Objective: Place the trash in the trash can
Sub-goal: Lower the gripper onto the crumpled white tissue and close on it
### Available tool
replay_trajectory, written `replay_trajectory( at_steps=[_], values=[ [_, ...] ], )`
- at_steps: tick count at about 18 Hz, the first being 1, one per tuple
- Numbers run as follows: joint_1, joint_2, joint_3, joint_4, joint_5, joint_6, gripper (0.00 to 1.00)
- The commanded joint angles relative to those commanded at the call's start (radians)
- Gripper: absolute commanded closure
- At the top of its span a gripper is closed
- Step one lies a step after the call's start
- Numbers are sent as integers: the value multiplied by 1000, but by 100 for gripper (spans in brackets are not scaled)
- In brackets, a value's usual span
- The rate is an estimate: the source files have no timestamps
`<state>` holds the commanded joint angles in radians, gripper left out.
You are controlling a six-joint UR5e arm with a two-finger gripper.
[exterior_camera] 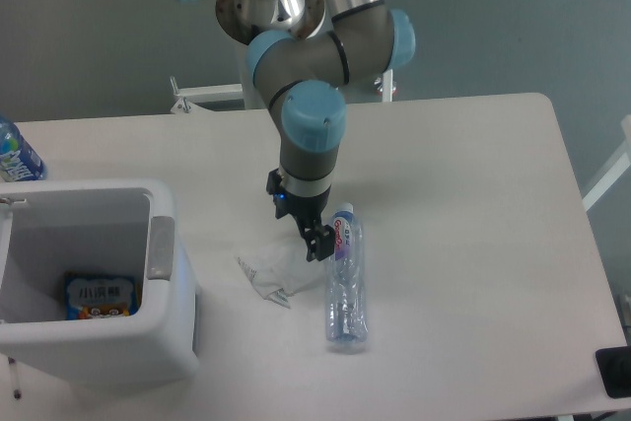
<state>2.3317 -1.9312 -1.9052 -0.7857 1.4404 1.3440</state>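
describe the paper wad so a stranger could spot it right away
Start at the big white trash can at the table's left. Just right of it lies a crumpled white paper wad, under the gripper. Unlike the smooth clear bottle beside it, it is opaque and creased.

Fingers (pixel 317 241) partly hidden by wrist; gap between them unreadable. Paper wad (pixel 277 270) upper right edge covered by fingers. Trash can (pixel 158 337) cut off at 9 o'clock edge. Blue-label bottle (pixel 14 154) cropped at same edge. Dark object (pixel 615 373) at 4 o'clock cut off, unidentifiable.
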Motion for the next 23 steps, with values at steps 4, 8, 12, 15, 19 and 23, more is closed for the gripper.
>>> replay_trajectory(
  at_steps=[4, 8, 12, 15, 19, 23],
  values=[
    [-2, -20, 11, 28, 12, -12, 0],
    [-2, -20, 14, 28, 31, -14, 26],
    [-3, -22, 17, 26, 32, -32, 62],
    [-2, -20, 20, 23, 32, -48, 89],
    [-2, -11, 23, 23, 31, -75, 100],
    [-2, -5, 35, 22, 28, -106, 100]
  ],
)
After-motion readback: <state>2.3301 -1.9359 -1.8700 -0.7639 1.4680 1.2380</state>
